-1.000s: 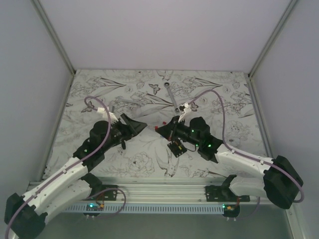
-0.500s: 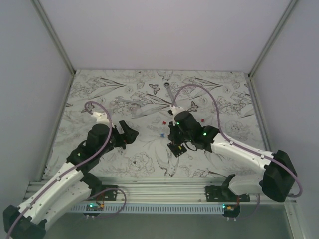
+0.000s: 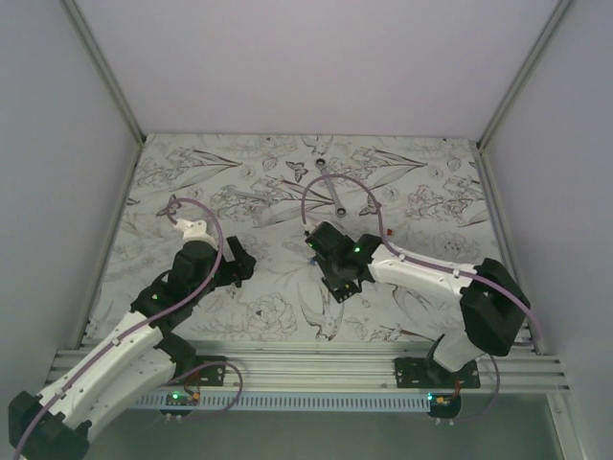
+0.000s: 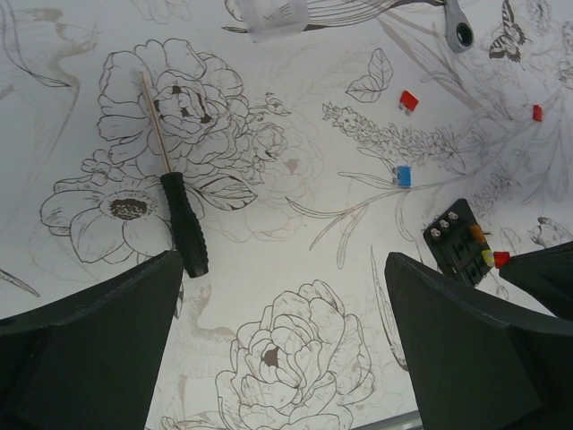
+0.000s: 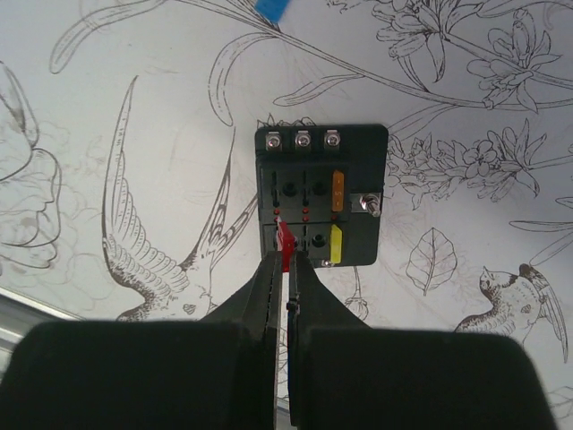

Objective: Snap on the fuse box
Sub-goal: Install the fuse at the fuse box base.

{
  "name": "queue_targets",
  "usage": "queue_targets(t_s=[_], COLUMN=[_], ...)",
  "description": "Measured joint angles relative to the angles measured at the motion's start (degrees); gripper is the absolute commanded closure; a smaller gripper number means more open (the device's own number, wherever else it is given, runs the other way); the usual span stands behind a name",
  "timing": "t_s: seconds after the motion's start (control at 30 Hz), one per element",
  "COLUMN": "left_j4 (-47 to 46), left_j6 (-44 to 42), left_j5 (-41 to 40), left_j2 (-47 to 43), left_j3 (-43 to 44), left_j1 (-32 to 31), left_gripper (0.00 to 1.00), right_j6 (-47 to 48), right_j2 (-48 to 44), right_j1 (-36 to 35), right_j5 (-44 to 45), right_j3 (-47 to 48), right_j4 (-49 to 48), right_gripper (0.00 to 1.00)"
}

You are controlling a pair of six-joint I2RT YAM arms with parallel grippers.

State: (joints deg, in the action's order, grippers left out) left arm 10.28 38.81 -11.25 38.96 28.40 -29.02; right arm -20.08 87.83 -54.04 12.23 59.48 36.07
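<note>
fuse box [image 5: 320, 193] is lying on the table [image 5: 134, 90]; right end effector [image 5: 286, 269] is pinching a red fuse [image 5: 285, 240] at its face; left end effector [image 4: 282, 269] is hovering, spread wide.

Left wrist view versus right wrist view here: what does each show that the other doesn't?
Only the left wrist view: the screwdriver, a loose red fuse, a wrench head, and the left gripper wide open. Only the right wrist view: the right gripper seen clearly, shut on a red fuse at the lower slots of the fuse box. Both: the fuse box with an orange fuse and a yellow fuse seated, and the loose blue fuse.
</note>
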Motion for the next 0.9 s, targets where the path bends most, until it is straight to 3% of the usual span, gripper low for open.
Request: queue_targets(t_s=[0.9], left_j4=[3.15], left_j6=[0.15], left_j5=[-4.35], left_j2=[-2.27], left_j3=[0.00], left_j1=[0.22], left_gripper=[0.00], right_j6=[2.36], right_j2=[9.49], right_j1=[-0.11], right_j5=[4.26], right_j3=[6.14], right_j4=[3.65], right_gripper=[1.00])
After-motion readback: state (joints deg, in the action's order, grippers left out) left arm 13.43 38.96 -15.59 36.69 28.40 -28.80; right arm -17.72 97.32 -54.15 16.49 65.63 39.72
